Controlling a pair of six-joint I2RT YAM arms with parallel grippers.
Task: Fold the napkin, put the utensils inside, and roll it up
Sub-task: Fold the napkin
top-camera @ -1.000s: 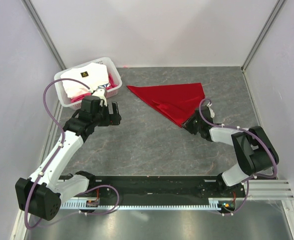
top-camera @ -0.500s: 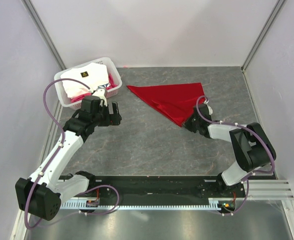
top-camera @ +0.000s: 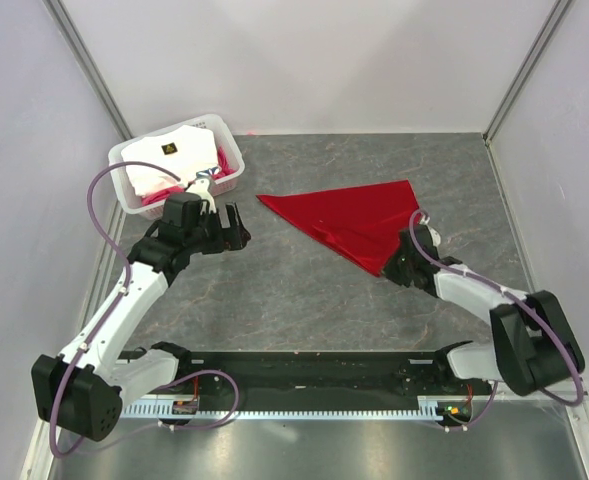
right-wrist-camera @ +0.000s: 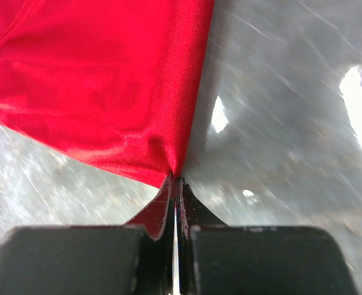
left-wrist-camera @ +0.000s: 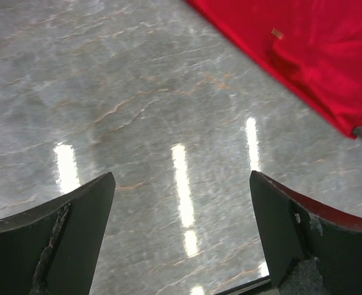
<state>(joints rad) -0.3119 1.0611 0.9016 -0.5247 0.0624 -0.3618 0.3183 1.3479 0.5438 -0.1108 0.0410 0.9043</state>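
Observation:
The red napkin [top-camera: 349,217] lies folded into a triangle on the grey table, right of centre. My right gripper [top-camera: 389,265] is shut on its near corner; the wrist view shows the cloth [right-wrist-camera: 107,92] pinched between the closed fingertips [right-wrist-camera: 176,182]. My left gripper [top-camera: 236,226] hovers open over bare table to the napkin's left, nothing between its fingers [left-wrist-camera: 76,215]. In its wrist view the napkin [left-wrist-camera: 310,55] fills the upper right, and a small tan bit shows on the cloth [left-wrist-camera: 278,33]. The utensils are out of view.
A white basket [top-camera: 124,185] holding white and pink fabric stands at the back left, just behind the left arm. Grey walls and metal posts close in the table on three sides.
The right gripper closed on the napkin's near corner and pulled it toward the near right, shifting the cloth. The left gripper edged slightly right.

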